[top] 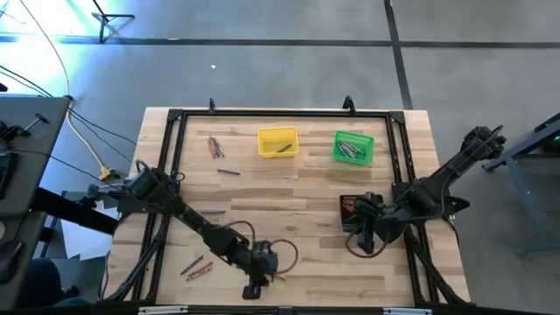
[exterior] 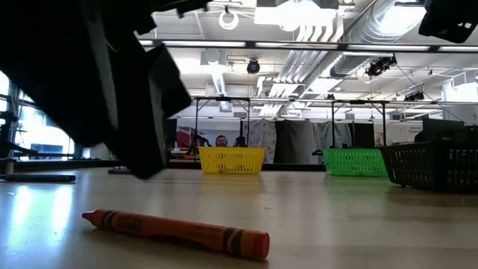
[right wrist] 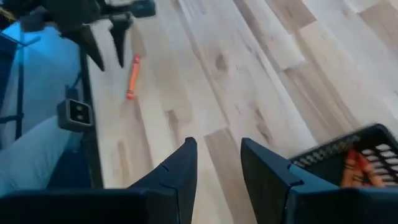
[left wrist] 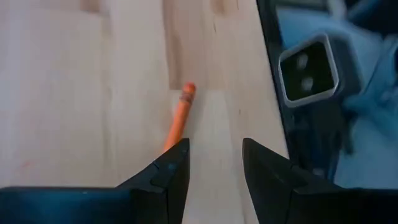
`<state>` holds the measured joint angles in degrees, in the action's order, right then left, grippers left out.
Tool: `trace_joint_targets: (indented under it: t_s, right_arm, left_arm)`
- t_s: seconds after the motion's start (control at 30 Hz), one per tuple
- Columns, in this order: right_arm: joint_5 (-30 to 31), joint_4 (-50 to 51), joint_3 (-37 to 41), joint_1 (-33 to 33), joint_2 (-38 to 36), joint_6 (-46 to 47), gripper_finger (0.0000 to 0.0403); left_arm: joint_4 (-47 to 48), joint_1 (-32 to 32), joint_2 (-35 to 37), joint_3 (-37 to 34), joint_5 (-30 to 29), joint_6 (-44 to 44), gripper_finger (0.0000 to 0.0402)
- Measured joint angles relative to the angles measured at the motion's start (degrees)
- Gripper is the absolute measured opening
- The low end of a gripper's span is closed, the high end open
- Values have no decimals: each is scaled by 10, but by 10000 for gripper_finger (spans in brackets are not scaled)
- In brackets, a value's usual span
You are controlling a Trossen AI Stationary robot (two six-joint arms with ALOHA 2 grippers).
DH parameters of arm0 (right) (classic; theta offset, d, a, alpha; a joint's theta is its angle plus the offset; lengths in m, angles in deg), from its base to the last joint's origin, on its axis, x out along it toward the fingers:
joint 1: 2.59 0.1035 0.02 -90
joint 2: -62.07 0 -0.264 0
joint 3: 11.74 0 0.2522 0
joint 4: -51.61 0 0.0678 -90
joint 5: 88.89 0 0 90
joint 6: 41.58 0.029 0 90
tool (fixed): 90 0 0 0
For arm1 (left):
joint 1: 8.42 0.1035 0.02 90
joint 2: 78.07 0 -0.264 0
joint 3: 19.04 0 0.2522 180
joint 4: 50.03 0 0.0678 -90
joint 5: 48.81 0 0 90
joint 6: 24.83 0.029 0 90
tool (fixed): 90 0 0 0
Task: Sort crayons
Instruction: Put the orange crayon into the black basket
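From above, the left gripper [top: 255,284] hangs open and empty by the table's [top: 306,262] near edge, beside an orange-red crayon [top: 278,278]. In the right wrist view, the right gripper [right wrist: 217,163] stands parted, holding nothing, just beside the black bin [right wrist: 348,155], where another orange crayon [right wrist: 357,167] lies.

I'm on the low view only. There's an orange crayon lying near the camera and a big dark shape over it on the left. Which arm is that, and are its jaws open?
Observer: That is the left gripper, at the table's near edge. Its jaws are open and empty, and the orange crayon lies just ahead of them.
Operator: What's in the black bin on my right?
Observer: An orange-red crayon lies in the black bin. The right gripper hangs next to it with open jaws.
Operator: Any loose crayons elsewhere?
Observer: Yes, a small group of crayons lies left of the yellow bin.
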<state>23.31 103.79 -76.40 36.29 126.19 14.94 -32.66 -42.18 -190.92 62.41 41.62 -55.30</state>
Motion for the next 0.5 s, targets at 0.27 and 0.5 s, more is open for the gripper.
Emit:
trace_joint_targets:
  t_s: [0.27, 0.5]
  right_arm:
    - [-5, -1, -9, 11, 51, 6, 119]
    - [-33, 6, -8, 13, 65, 19, 119]
  left_arm:
    - [85, -4, -48, 51, -54, 88, 133]
    - [92, -2, -52, 71, -54, 102, 133]
